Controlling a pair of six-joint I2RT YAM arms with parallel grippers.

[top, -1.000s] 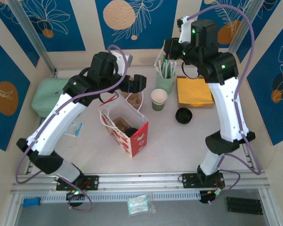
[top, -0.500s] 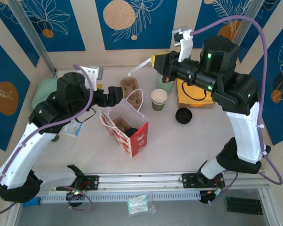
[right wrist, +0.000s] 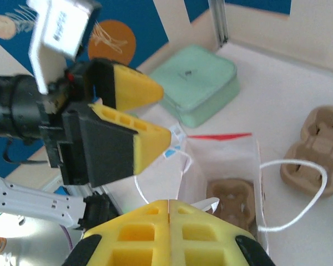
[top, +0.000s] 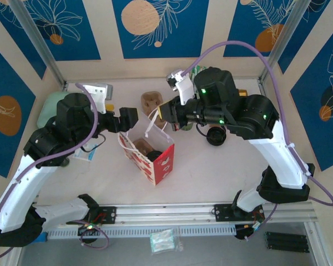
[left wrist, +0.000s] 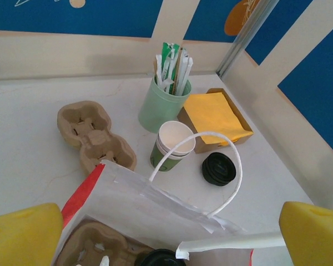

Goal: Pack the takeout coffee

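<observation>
Overhead camera looks down from behind; the right wrist camera closely faces the bag (top: 162,162), the left one looks past it.

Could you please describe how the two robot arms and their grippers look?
The left arm and right arm have white shells, black joints, small green lights and a loose purple cable each. The left gripper and right gripper are black, with yellow wedge-shaped fingers moulded with square holes.

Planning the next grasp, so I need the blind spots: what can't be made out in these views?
Top view: the right arm covers the spot where the paper cup stands.
Left wrist view: a black round thing in the bag is cut off by the bottom edge, so it can't be identified.
Right wrist view: the shut right gripper hides whether it pinches anything.
</observation>
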